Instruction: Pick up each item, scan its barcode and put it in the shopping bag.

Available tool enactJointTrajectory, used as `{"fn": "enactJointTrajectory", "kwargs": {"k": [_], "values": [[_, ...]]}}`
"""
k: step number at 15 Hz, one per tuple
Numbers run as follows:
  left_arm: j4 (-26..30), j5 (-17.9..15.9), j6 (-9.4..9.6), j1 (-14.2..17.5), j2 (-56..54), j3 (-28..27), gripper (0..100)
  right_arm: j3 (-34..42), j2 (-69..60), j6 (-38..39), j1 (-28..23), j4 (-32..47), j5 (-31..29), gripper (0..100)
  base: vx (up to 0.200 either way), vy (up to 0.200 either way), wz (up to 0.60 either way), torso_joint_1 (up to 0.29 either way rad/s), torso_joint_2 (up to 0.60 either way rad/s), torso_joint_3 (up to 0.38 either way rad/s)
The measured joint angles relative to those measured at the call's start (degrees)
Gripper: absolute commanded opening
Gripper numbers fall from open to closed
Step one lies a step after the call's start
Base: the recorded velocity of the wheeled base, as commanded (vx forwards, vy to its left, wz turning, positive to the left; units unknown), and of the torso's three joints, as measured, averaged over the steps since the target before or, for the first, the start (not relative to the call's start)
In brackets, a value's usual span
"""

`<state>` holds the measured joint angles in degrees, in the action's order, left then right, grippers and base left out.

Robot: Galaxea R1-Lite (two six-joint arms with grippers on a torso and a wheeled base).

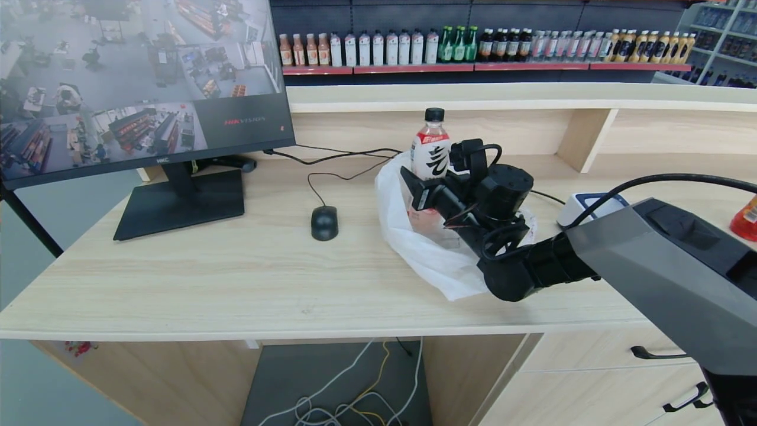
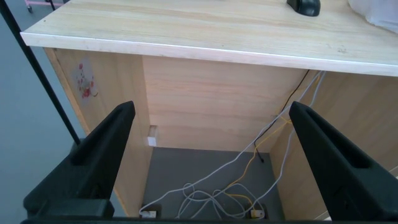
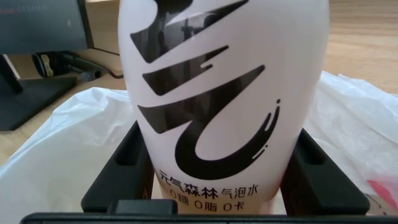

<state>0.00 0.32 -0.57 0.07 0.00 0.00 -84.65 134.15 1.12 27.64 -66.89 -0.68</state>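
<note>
Over the open mouth of the white bag (image 1: 434, 266), near the middle of the tabletop (image 1: 207, 278), the right pincer (image 1: 427, 196) is clamped on a pale bottle (image 1: 430, 151) with a black cap. The bottle stands upright. Its lower part is down inside the bag, and its neck and cap rise above the rim. Whether its base rests on anything I cannot tell. The left pincer (image 2: 211, 109) is out in front of the tabletop's front edge with its fingers apart, holding nothing.

The main risk, as I judge it, is the release. The bottle is tall and narrow, and the bag is thin, slack film with no walls to lean on. If the fingers part while the base is off the surface, or while the bottle is a little tilted, it could tip over, fall against the rim and roll out.

A second risk is the way out. The fingers sit among the folds, so a sideways pull could snag the film. That could drag bag and bottle toward the front edge, which is near.

What looks like the scanner (image 1: 582, 207) sits just beside the bag on the right, so a wide swing of the arm could knock it. An orange bottle (image 1: 746, 220) waits at the far right, and a collapsed bag mouth would make it harder to drop in.
</note>
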Motion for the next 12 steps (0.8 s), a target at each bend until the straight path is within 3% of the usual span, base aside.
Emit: {"fn": "enactJointTrajectory", "kwargs": {"k": [12], "values": [[0.0, 0.0, 0.0, 0.0, 0.0, 0.0, 100, 5.9, -1.3, 0.0, -0.4, -0.5, -0.7, 0, 0.0, 0.0, 0.0, 0.0, 0.0, 0.0]]}}
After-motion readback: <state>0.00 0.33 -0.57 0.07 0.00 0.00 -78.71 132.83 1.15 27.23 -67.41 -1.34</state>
